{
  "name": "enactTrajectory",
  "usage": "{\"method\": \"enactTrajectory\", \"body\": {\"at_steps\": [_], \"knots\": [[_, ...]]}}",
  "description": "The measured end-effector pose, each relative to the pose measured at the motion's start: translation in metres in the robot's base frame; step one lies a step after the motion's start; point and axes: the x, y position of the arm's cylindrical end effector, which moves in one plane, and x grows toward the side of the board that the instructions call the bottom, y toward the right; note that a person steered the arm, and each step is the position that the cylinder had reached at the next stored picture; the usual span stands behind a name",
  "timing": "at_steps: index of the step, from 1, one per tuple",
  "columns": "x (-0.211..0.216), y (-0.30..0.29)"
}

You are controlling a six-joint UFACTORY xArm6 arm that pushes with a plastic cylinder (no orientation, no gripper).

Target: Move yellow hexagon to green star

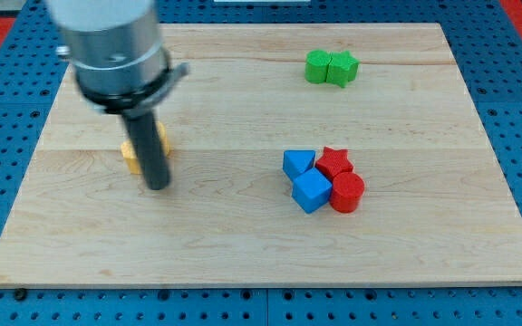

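Yellow hexagon (134,150) sits on the wooden board (243,244) toward the view's left, mostly hidden behind the dark rod. Largest in view, the arm's grey cylinder hangs over the upper left and the rod drops straight down from it. The tip (157,186) is moving just below and slightly right of the yellow block; whether it touches cannot be told. No pincer is fitted, so nothing is held. The approach appears to be in hand: the next move likely calls for getting the tip to the block's left, then pushing right and upward toward the green star (343,67), which touches another green block (317,67).
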Motion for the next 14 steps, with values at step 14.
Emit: {"method": "enactTrajectory", "body": {"at_steps": [14], "knots": [[-0.060, 0.142]]}}
